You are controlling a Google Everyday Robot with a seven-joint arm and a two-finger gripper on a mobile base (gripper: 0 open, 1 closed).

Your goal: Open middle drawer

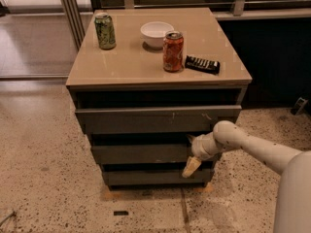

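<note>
The robot's smooth white arm (252, 147) reaches in from the right, placing its gripper (193, 160) against the right end of the middle drawer (141, 154), a long, flat, dark grey panel with no handle that stretches away to the gripper's left. The gripper is spread wide open. Just above it juts the widest grey drawer front (155, 120), marked by small white scratches. Just below and to its left sits the narrowest front (155, 177). All three belong to a boxy cabinet with a smooth beige top (126, 64). Up on that top, well above the gripper, stand a green patterned can (105, 31), a round white bowl (156, 34) and a red can (173, 51), with a black wrapped snack bar lying almost directly overhead. Speckled, polished stone flooring (48, 178) spreads beneath.
</note>
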